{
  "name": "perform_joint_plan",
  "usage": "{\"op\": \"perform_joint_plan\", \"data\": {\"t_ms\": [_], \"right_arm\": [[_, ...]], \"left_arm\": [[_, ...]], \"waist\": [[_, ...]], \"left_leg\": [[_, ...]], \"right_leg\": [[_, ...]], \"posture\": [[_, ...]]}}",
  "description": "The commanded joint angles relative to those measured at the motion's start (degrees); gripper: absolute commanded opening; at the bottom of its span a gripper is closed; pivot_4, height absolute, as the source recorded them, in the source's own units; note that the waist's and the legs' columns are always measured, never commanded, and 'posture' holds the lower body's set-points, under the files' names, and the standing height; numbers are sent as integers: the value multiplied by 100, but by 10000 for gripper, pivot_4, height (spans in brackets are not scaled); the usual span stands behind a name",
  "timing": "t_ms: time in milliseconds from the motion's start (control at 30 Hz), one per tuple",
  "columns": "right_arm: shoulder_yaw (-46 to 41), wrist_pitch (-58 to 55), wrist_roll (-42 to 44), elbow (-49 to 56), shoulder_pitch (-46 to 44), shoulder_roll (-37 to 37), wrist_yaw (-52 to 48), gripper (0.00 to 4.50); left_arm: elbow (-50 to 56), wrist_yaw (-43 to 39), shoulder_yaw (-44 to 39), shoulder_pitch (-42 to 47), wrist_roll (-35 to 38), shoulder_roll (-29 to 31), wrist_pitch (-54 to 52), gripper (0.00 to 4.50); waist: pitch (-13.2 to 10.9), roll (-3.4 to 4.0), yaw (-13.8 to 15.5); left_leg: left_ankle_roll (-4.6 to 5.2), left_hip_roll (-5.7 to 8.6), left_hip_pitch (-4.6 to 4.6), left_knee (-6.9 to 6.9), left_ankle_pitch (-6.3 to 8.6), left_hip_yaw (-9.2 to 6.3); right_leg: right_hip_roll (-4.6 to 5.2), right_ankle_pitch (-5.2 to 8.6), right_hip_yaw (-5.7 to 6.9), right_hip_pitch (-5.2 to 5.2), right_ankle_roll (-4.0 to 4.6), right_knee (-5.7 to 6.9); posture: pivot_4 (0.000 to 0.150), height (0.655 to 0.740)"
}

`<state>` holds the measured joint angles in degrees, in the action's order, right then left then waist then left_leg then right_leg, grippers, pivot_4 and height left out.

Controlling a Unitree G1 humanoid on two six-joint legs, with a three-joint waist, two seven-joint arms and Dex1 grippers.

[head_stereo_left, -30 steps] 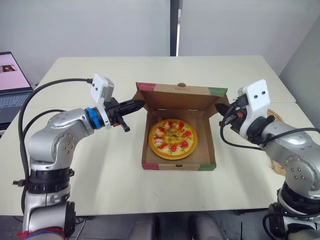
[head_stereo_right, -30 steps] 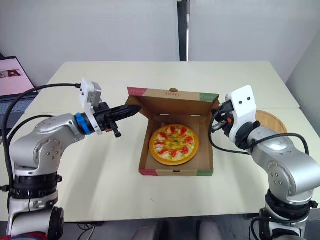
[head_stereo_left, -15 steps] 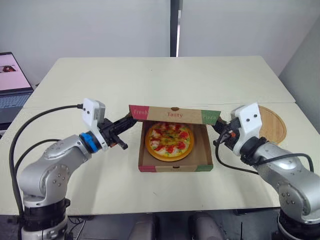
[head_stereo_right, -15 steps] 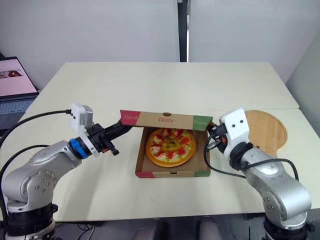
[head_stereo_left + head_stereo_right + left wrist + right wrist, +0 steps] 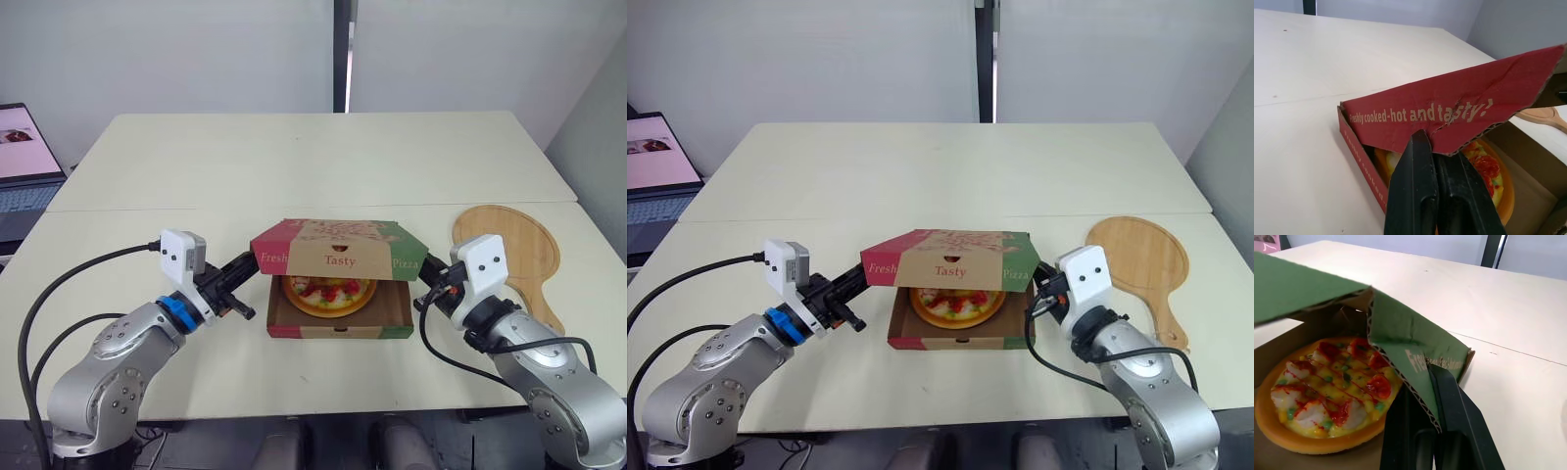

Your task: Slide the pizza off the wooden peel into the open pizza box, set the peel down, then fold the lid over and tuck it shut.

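The pizza box sits at the table's front middle with the pizza inside. Its lid leans forward over the pizza, the front flap reading "Tasty" hanging above the box's front wall with a gap left. My left gripper is shut on the lid's red side flap, its fingers pressed together. My right gripper is shut on the green side flap, beside the pizza. The wooden peel lies flat on the table right of the box.
A laptop with its screen lit stands at the far left edge. The table's seam runs across behind the box. Bare tabletop stretches behind the box and in front of it.
The lid has swung forward and down from nearly upright to almost over the pizza. Both grippers came down and toward me with its side flaps.
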<state>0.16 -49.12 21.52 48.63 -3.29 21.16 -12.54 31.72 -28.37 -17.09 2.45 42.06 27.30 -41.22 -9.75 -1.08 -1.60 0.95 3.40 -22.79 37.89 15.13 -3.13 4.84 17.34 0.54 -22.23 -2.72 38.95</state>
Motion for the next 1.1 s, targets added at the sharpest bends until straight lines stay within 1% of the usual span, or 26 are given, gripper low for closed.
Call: {"op": "perform_joint_plan", "data": {"t_ms": [33,67,100,167,300,467,533,600,633,767,800,867,900,1000,1100], "right_arm": [[121,-23,199,21,31,-19,-174,338],[106,-25,224,16,23,-3,-206,338],[56,-27,260,12,29,10,-243,3240],[-70,36,279,-36,44,86,-352,6670],[-332,54,449,-130,18,453,-726,20295],[-543,15,736,-275,-63,1419,-1609,38280],[-666,2,890,-342,-50,1773,-1940,44654],[-956,102,937,-601,8,2306,-2443,44654],[-1050,201,840,-825,-48,2490,-2518,44654],[-1018,387,610,-1476,-696,2523,-2270,44654],[-976,395,552,-1596,-833,2496,-2219,42918],[-903,439,455,-1790,-1072,2431,-2139,38481],[-883,401,486,-1852,-1188,2387,-2128,35442],[-767,308,574,-1916,-1403,2318,-2225,24811],[-685,244,688,-1887,-1424,2298,-2377,14461]], "left_arm": [[110,47,11,111,-58,-11,275,0],[81,68,3,140,-55,-12,292,0],[54,75,-2,167,-51,-6,306,0],[14,75,4,203,-47,10,340,0],[-41,49,2,210,-61,35,390,0],[-109,-23,20,201,-119,80,493,0],[-126,-47,28,184,-133,101,529,0],[-123,-101,53,131,-167,135,589,0],[-125,-109,56,111,-169,140,602,0],[-150,-153,61,76,-202,157,638,0],[-161,-163,62,77,-210,163,649,0],[-182,-207,77,83,-236,200,684,0],[-191,-237,90,82,-253,224,706,0],[-182,-400,176,0,-318,307,784,0],[-136,-511,247,-134,-337,337,823,0]], "waist": [[0,0,0],[0,0,0],[0,0,0],[0,0,2],[0,0,18],[-1,-1,34],[-1,-1,36],[-1,-1,46],[-2,-3,52],[-2,-5,56],[-2,-5,59],[-2,-5,70],[-2,-5,78],[-3,-5,111],[-2,-5,139]], "left_leg": [[0,0,0,0,0,0],[0,0,0,0,0,0],[0,0,0,0,0,0],[1,0,-1,0,1,0],[2,1,-2,2,1,0],[4,1,-4,2,2,0],[5,0,-4,1,2,0],[5,0,-5,2,3,0],[6,1,-6,4,3,1],[6,-2,-4,5,3,4],[6,-2,-4,4,3,3],[5,-4,-6,2,3,1],[5,-4,-7,3,3,1],[5,-2,-9,4,2,3],[5,-2,-10,4,2,2]], "right_leg": [[0,0,0,0,0,0],[0,0,1,0,0,0],[-1,0,1,-1,0,0],[-1,0,1,0,0,0],[-1,0,1,0,0,-2],[0,0,2,3,0,-4],[0,0,3,3,0,-5],[0,0,3,3,0,-6],[0,0,3,6,0,-9],[0,0,3,10,0,-13],[0,0,3,7,0,-9],[-1,1,6,6,0,-9],[0,1,6,7,0,-9],[2,1,4,6,0,-11],[3,1,4,5,0,-12]], "posture": [[1500,7281],[1500,7281],[1500,7281],[1500,7281],[1500,7281],[1500,7281],[1500,7281],[1500,7281],[1500,7281],[1500,7281],[1500,7281],[1500,7281],[1500,7281],[1500,7281],[1500,7281]]}}
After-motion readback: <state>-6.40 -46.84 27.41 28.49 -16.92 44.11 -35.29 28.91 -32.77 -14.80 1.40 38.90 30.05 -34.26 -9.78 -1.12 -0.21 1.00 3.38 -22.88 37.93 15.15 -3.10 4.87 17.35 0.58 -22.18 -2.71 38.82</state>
